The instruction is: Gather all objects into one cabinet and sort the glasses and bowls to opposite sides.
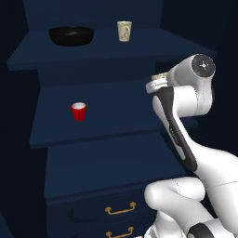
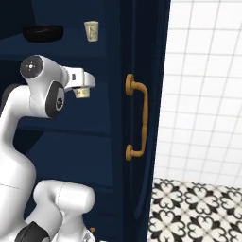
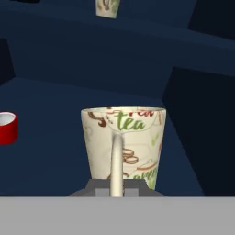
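Cream cup [image 3: 123, 144] pinched by its handle in the closed gripper [image 3: 116, 183].
Lift it level to the top shelf [image 1: 153, 46], beside the other cream cup [image 1: 124, 31], away from the black bowl [image 1: 71, 35].

Clamped in the pincer [image 3: 117, 190]: a cream cup [image 3: 123, 142] lettered "tea", upright. Small red cup [image 3: 8, 127] standing at the shelf's [image 3: 50, 151] left edge. Another cream cup [image 3: 108, 8] on the shelf above.

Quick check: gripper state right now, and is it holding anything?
Gripper: shut on the cream patterned cup, gripping its handle above the middle shelf.
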